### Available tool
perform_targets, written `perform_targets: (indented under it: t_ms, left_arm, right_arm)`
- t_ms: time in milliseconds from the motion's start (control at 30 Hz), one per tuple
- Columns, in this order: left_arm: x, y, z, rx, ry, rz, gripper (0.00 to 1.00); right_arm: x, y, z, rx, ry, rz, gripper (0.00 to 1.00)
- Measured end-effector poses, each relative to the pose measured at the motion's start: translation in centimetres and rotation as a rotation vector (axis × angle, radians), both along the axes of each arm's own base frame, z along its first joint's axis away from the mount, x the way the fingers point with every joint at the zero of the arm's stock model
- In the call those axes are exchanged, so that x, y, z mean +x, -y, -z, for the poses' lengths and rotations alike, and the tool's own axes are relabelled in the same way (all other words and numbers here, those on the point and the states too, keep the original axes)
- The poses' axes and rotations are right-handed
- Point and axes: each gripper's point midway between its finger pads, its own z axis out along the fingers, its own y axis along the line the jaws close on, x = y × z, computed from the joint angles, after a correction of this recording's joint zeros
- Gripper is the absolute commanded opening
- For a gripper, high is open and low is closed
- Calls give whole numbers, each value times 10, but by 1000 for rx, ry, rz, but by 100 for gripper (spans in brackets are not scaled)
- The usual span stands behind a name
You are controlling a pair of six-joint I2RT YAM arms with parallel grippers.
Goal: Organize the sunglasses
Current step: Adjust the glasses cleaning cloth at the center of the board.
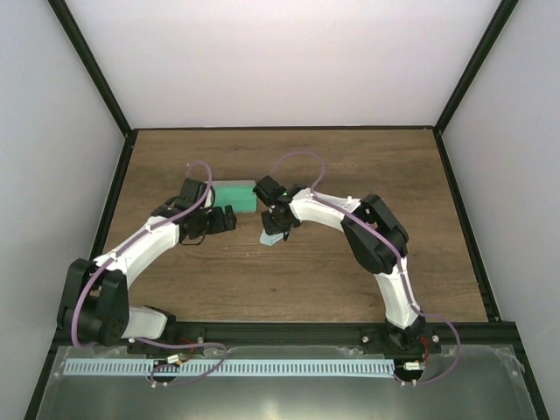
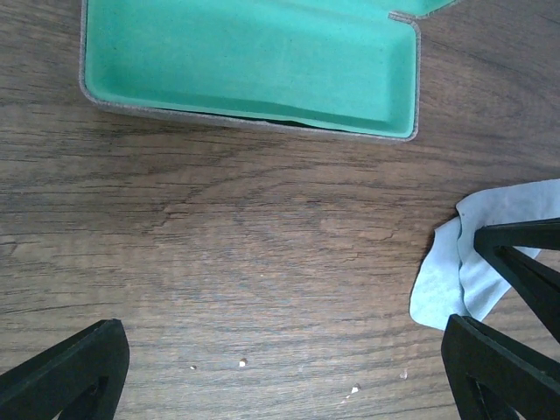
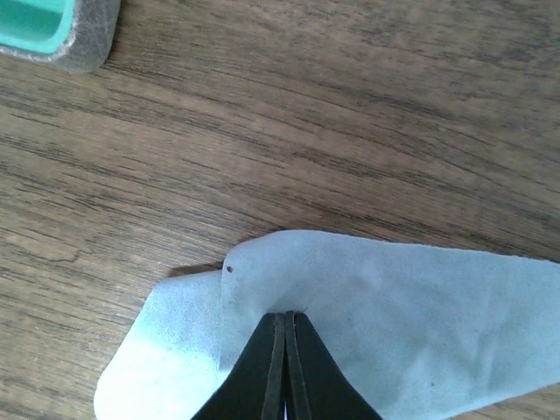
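The right gripper [image 3: 286,317] has its fingers [image 3: 262,372] pressed tight together, with the tips over the light blue cloth [image 3: 394,297]. The cloth lies smooth around them. Its loose edges lie spread on the wooden table [image 3: 350,114].

The left gripper [image 2: 282,337] has its fingers [image 2: 66,372] spread as wide as they go. Nothing is between them and they touch nothing, with only bare wood below the gap.

The case [image 2: 245,61] lies open on the table, grey outside and green inside. The part of the green lining that the left wrist view shows is bare. Seen from above, the case [image 1: 234,194] lies flat between the two grippers, towards the far side. The left gripper [image 1: 223,219] hangs just beside the near edge of the case. The right gripper [image 1: 278,226] is near the right end of the case, on its near side. The cloth [image 1: 271,236] sits under it, apart from the case. In the right wrist view a corner of the case [image 3: 83,39] shows, well clear of the cloth.

The sunglasses show in none of the views, so I cannot tell where they lie.
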Motion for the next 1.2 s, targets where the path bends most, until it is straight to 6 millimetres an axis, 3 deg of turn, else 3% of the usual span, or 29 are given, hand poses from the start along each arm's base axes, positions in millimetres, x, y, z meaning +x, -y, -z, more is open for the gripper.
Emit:
perform_targets:
  t_ms: [100, 167, 200, 333, 567, 767, 967, 1200]
  left_arm:
    - [-1, 0, 0, 1, 2, 3, 100]
    - [-2, 0, 1, 1, -2, 3, 100]
    - [-3, 0, 2, 1, -4, 4, 100]
    - [-4, 0, 4, 0, -10, 5, 100]
    - [-5, -1, 5, 1, -12, 8, 100]
    - [-5, -1, 6, 8, -10, 16, 100]
    - [-7, -2, 7, 17, -12, 24, 100]
    - [-7, -4, 7, 24, -10, 23, 100]
  right_arm:
    - [0, 1, -2, 0, 1, 3, 2]
    - [0, 1, -6, 4, 7, 4, 16]
    - [0, 1, -9, 7, 12, 6, 19]
    - [0, 1, -18, 18, 24, 8, 20]
    - [-9, -3, -15, -5, 9, -6, 22]
    - [5, -13, -12, -25, 27, -1, 27]
    - [18, -20, -7, -47, 46, -1, 22]
    - [16, -15, 0, -77, 33, -3, 4]
